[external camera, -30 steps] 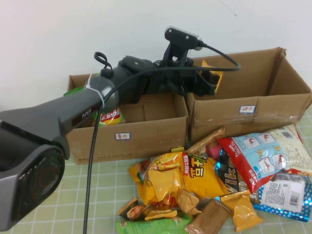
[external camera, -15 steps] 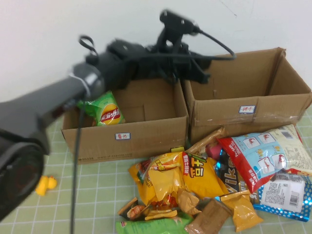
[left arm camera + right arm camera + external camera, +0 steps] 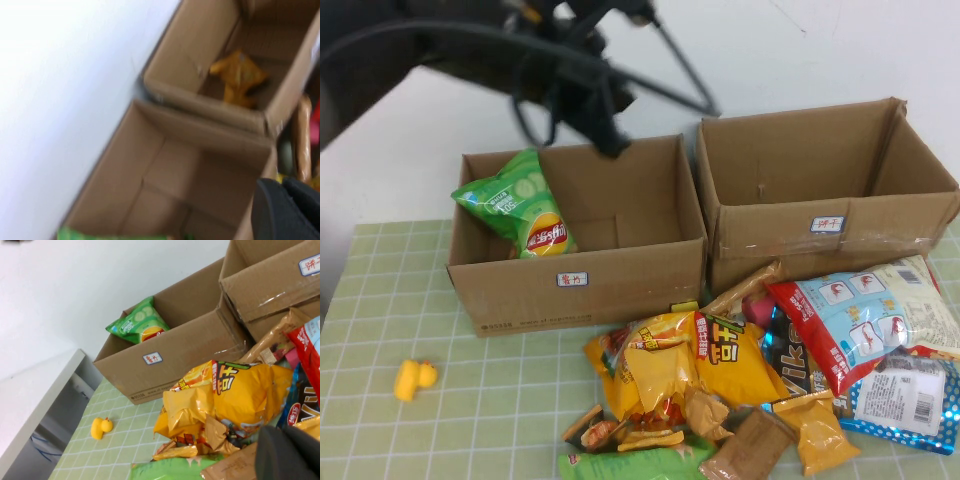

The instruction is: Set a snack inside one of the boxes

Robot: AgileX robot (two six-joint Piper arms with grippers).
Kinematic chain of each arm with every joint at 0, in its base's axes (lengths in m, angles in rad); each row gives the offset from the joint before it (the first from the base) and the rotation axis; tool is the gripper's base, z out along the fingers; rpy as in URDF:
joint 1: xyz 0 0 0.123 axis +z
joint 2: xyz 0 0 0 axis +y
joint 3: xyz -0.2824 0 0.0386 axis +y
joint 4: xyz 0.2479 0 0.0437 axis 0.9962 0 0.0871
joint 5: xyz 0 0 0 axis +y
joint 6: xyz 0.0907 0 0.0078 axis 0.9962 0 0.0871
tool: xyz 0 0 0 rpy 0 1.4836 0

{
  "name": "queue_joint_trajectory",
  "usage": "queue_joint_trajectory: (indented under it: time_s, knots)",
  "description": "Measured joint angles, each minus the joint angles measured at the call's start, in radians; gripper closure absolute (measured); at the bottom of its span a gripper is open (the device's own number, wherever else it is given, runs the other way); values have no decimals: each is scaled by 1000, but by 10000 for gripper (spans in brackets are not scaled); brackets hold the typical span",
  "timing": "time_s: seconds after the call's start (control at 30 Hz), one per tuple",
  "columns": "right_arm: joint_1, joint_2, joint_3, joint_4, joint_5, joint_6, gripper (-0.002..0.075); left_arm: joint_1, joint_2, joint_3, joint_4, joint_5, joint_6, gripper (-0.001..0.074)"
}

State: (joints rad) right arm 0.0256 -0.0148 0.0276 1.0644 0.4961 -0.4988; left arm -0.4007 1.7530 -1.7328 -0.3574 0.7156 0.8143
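since the green crisp bag (image 3: pixel 516 204) already leans inside the lower box (image 3: pixel 578 290), the left gripper (image 3: pixel 605 130) hangs above it; its fingers are shut on nothing, as are those of the right gripper (image 3: pixel 290 452), low beside the snack pile (image 3: pixel 225 400).

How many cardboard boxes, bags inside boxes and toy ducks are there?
Cardboard boxes: 2 (lower box, taller box)
Bags inside boxes: 2 (green crisp bag, yellow bag)
Toy ducks: 1
Total: 5
Grippers: left gripper above lower box; right gripper by snack pile.

Black left arm (image 3: pixel 470 45) (blurred), looping black cables.
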Motion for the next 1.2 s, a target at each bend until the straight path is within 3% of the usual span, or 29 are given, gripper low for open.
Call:
queue_joint_trajectory:
  time_s: [0.3,0.5,0.8,1.03,1.2]
  knots:
    - [0,0,0,8,2,0,728,0,-418,555,-12,-226,-58,735]
    - [0,0,0,10,2,0,728,0,-660,830,-42,-263,-92,735]
    - [0,0,0,10,2,0,728,0,-926,1010,-74,-113,-145,735]
    - [0,0,0,10,2,0,728,0,-964,1025,-19,74,-155,735]
    - [0,0,0,10,2,0,728,2,-1018,1079,29,23,-237,735]
